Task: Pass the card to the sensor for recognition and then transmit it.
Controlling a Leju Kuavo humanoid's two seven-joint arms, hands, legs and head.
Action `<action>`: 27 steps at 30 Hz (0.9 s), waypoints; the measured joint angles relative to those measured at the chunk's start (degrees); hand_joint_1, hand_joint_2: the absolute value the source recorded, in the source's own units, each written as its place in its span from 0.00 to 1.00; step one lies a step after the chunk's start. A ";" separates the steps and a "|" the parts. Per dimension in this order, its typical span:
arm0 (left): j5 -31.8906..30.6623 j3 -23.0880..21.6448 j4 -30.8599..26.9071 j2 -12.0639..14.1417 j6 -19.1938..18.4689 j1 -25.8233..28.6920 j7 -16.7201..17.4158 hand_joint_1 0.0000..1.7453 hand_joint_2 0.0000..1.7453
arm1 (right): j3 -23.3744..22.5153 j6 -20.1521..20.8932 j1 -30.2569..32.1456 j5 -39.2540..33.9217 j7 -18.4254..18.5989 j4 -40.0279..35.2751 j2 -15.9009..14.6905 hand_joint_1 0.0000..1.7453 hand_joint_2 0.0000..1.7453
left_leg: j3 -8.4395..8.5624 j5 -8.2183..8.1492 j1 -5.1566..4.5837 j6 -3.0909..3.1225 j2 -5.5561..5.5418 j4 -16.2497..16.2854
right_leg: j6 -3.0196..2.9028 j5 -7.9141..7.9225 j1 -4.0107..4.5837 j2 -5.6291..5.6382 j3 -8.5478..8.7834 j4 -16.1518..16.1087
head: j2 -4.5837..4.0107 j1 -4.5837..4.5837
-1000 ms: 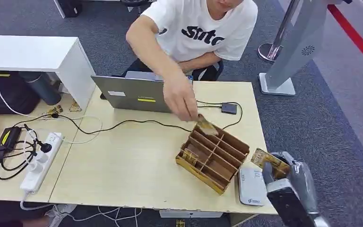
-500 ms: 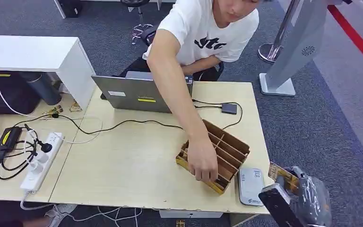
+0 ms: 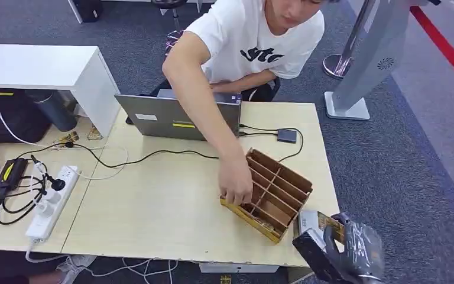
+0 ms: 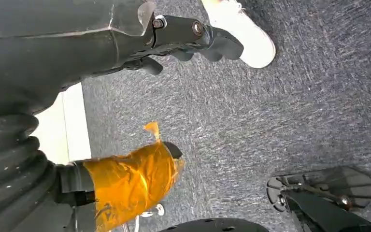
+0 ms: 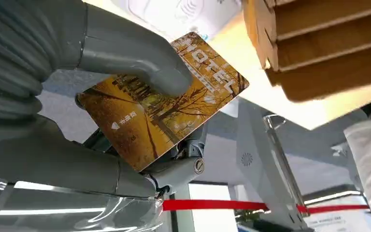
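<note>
My right hand [image 3: 346, 251] hangs at the table's near right corner and pinches a yellow hotel card [image 3: 333, 222]. In the right wrist view the thumb [image 5: 140, 63] presses the card [image 5: 164, 106] against the fingers behind it. The card is just above the white card sensor [image 3: 306, 221], which lies flat beside the wooden divider box [image 3: 275, 186]; the sensor [image 5: 183, 12] shows past the card's edge. My left hand [image 4: 130, 179], its thumb wrapped in orange tape, hangs over the carpet holding nothing.
A seated person reaches across the table, a hand [image 3: 235, 184] on the box's left side. A laptop [image 3: 174, 118], cables and a power strip [image 3: 50, 204] lie on the table [image 3: 153, 207]. A grey kiosk stand [image 3: 360, 65] rises at the right.
My right hand has lowered the card towards the sensor. The person's hand went from the box's far side to its near edge, then its left side.
</note>
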 joint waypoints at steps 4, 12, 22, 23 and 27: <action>-0.50 -0.04 -0.09 0.00 0.00 0.00 0.00 0.00 1.00 | 1.00 0.06 -0.27 1.20 0.87 1.60 -0.68 1.00 1.00 | 0.01 0.00 0.00 0.00 0.01 0.00 | 0.00 0.00 0.00 0.00 0.00 0.00 | 0.00 -0.02; -3.39 -0.02 -0.42 0.00 -0.87 0.03 -0.04 0.00 1.00 | 4.02 2.47 -0.52 3.83 4.77 5.53 -3.35 1.00 1.00 | 0.01 0.00 0.00 0.00 0.01 0.00 | 0.00 0.00 0.00 0.00 -0.01 0.00 | 0.00 -0.02; -5.09 0.07 -0.74 0.00 -1.20 0.08 -0.52 0.00 1.00 | 6.56 3.19 -1.02 5.07 6.29 9.86 -6.21 1.00 1.00 | 0.02 0.00 0.00 0.00 0.01 0.00 | 0.00 0.00 0.00 0.01 0.00 0.00 | 0.00 -0.02; -5.09 0.07 -0.74 0.00 -1.20 0.08 -0.52 0.00 1.00 | 6.58 3.19 -1.05 5.07 6.29 10.03 -6.34 1.00 1.00 | 0.01 0.00 0.00 0.00 0.01 0.00 | 0.00 0.00 0.00 0.01 -0.01 0.00 | 0.00 -0.02; -5.24 0.09 -0.83 0.00 -1.20 0.09 -0.52 0.00 1.00 | 6.71 3.19 -1.24 5.07 6.29 10.69 -6.71 1.00 1.00 | 0.02 0.00 0.00 0.00 0.01 0.00 | 0.00 0.00 0.00 0.01 0.00 0.00 | 0.00 -0.02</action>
